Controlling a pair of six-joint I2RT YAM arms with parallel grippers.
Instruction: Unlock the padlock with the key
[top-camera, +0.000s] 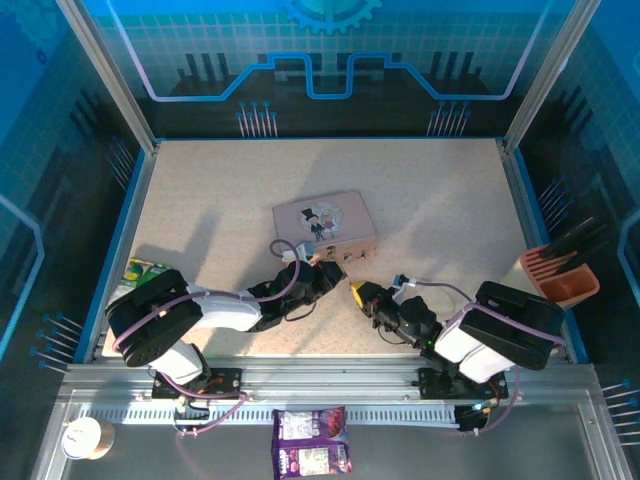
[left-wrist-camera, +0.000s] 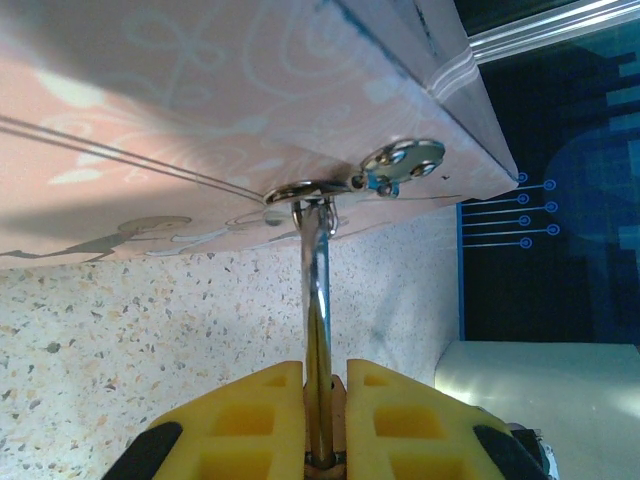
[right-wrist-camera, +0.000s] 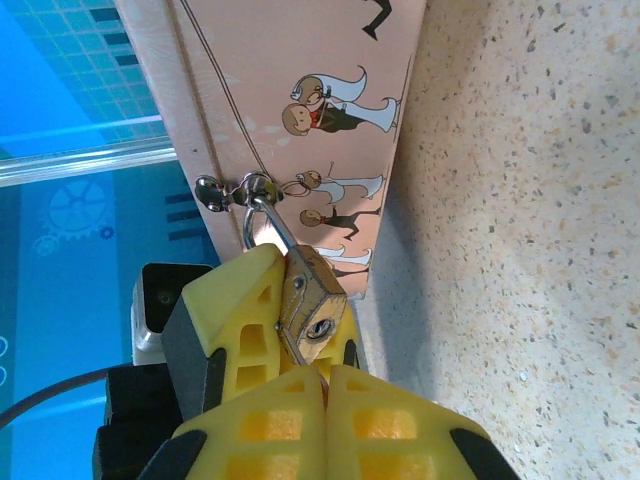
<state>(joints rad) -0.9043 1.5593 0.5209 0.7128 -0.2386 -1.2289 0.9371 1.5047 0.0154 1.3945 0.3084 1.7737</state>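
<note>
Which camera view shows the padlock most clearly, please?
The right wrist view: the padlock shows its brass body, keyhole face and shackle hooked through the hasp of the pink tin. The left wrist view gives the shackle edge-on, held in the left pincer. From the top it is a tiny speck beside the tin.

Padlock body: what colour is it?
Brass-gold; the padlock shows best in the right wrist view.

Left arm, right arm inward, jaws clamped
</note>
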